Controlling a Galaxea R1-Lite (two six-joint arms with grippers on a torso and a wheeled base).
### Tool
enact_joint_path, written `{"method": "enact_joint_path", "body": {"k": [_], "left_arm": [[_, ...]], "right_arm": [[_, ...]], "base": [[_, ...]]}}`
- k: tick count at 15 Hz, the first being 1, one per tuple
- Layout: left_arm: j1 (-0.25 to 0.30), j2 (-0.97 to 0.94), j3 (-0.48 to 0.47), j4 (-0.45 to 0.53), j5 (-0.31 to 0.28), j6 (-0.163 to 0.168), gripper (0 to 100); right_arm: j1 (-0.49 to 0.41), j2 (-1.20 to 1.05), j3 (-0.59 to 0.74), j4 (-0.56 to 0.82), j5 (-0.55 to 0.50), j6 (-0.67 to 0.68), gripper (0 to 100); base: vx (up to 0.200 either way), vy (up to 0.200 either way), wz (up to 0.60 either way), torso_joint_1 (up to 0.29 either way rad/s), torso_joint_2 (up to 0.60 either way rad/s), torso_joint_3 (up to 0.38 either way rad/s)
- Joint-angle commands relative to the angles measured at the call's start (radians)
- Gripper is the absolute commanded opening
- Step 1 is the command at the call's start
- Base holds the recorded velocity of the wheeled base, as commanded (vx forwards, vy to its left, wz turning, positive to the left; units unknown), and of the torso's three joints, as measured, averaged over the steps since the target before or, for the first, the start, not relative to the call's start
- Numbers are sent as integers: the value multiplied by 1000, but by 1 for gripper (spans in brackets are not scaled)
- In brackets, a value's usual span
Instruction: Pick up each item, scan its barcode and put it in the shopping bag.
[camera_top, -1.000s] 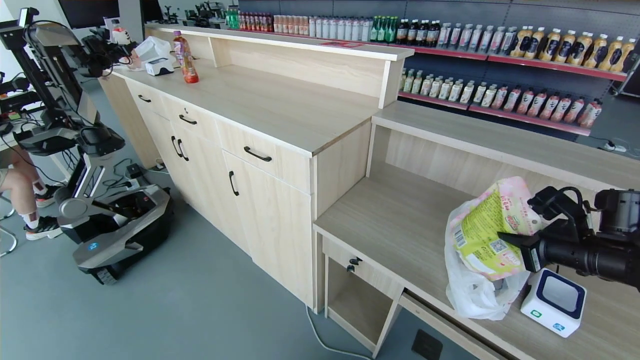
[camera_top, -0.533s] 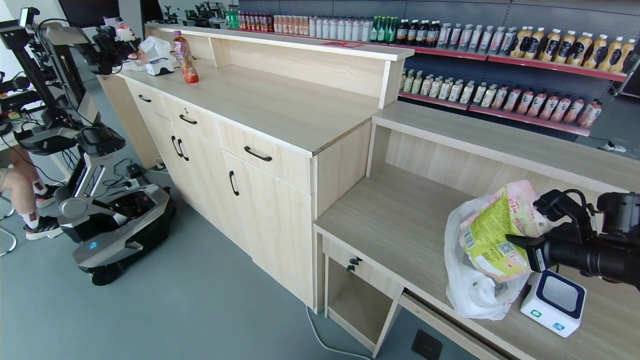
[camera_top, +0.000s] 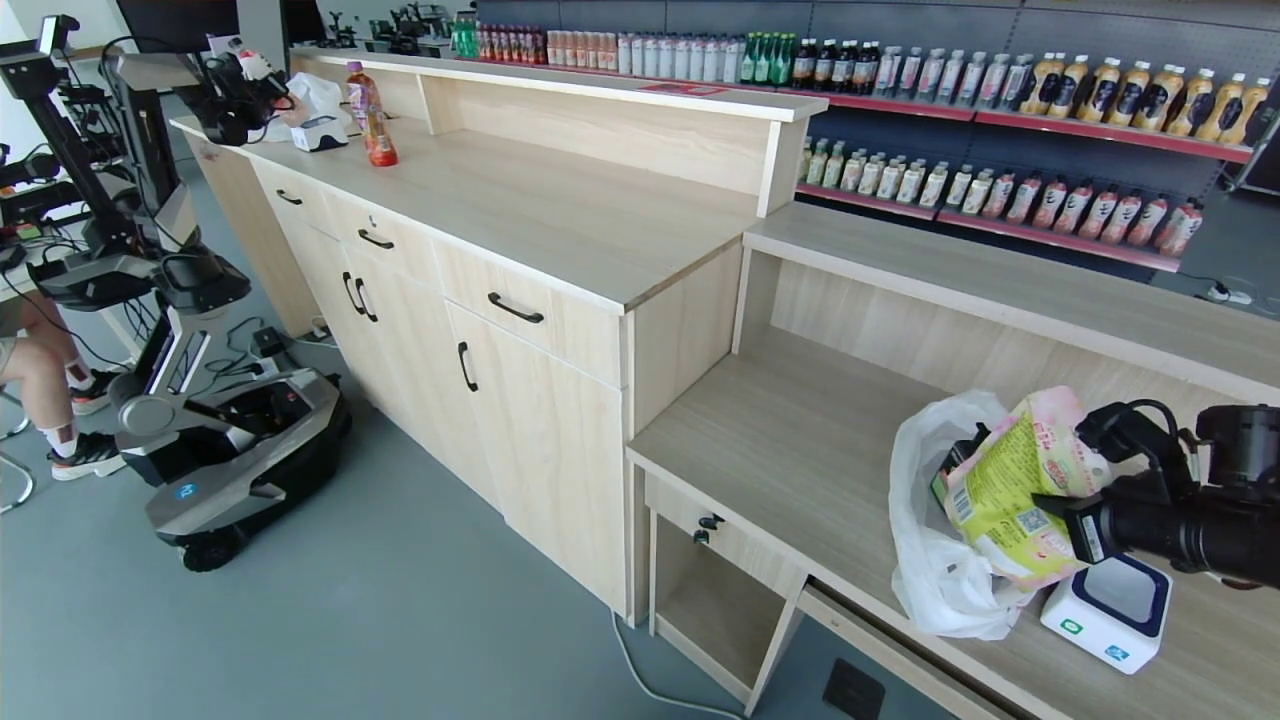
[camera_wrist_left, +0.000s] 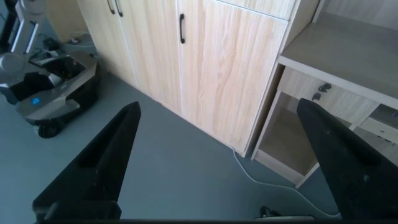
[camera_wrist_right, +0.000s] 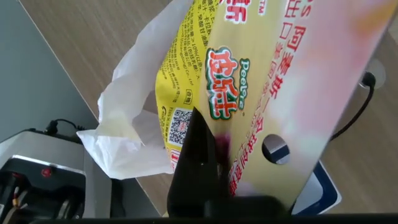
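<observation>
A yellow-green and pink snack packet hangs tilted over the mouth of the white plastic shopping bag on the low desk. My right gripper is shut on the packet's near end, just right of the bag. In the right wrist view the packet spreads across the frame with a dark finger pressed on it and the bag beneath. A dark item shows inside the bag. The white and blue barcode scanner stands under my right arm. My left gripper hangs open over the grey floor.
A tall wooden counter with drawers stands to the left of the low desk. Another robot is parked on the floor by it. Shelves of bottles line the back wall. A cable trails on the floor.
My right gripper has lowered the snack packet and carried it slightly right, so its lower end now sits in the bag's mouth. The far robot's arm has moved over the tall counter.
</observation>
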Motion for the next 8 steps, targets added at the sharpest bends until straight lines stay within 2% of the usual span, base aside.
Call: {"method": "enact_joint_path", "body": {"k": [1, 8], "left_arm": [[0, 0, 0, 0, 0, 0, 100], [0, 0, 0, 0, 0, 0, 100]], "right_arm": [[-1, 35, 1, -2, -1, -1, 0], [20, 129, -39, -42, -3, 2, 0]], "base": [[0, 0, 0, 0, 0, 0], [0, 0, 0, 0, 0, 0]]}}
